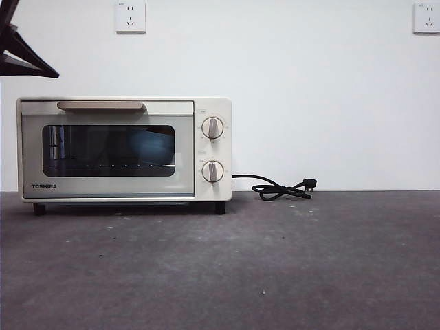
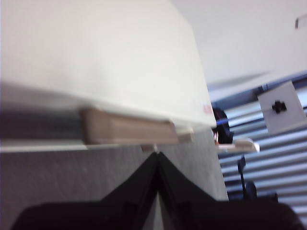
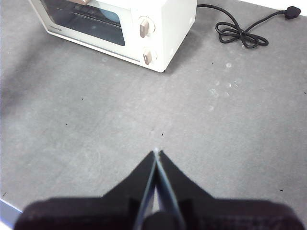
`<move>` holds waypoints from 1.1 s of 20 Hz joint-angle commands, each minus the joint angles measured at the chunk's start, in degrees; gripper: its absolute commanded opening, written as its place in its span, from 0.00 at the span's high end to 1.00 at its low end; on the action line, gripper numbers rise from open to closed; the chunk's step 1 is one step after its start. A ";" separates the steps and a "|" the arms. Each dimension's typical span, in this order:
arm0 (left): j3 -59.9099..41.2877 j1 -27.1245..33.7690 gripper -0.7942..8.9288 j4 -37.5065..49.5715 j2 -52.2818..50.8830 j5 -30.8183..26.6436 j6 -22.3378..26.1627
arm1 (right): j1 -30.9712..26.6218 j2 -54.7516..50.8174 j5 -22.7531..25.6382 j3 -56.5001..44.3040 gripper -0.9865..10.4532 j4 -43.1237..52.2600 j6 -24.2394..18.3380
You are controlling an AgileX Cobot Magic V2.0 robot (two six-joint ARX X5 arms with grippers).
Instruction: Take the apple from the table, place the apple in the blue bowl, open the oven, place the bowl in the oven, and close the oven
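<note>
Basically last step done: oven door shut, blue bowl visible inside through the glass; apple not visible. Left gripper fingers clenched empty just near handle; right gripper clenched over surface. Next: retreat only.

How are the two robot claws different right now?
The left gripper hangs right above the oven, close to its beige handle; the right gripper hangs over bare table, well away from the oven. The left wrist picture is blurred; the right one is sharp. Both are black, pointed, shut and hold nothing.
</note>
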 commanded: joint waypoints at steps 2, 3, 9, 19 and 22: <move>-0.20 -2.47 0.93 -10.14 -5.29 -0.46 12.76 | 0.07 1.07 0.22 -0.61 0.91 -0.26 0.68; -0.20 -3.26 0.93 -13.84 -7.08 -1.66 16.52 | 0.07 1.55 0.22 -0.61 0.91 -0.26 0.79; -0.20 -7.50 0.92 -30.51 -22.03 -13.64 31.04 | 0.07 4.37 1.20 -0.61 0.91 -6.16 2.27; -0.20 -8.50 0.92 -31.65 -37.70 -14.34 31.26 | 0.04 4.79 6.21 -0.61 0.91 -6.27 1.97; -0.20 -8.50 0.92 -31.65 -37.18 -14.38 31.23 | 0.04 4.79 6.21 -0.61 0.91 -6.27 1.97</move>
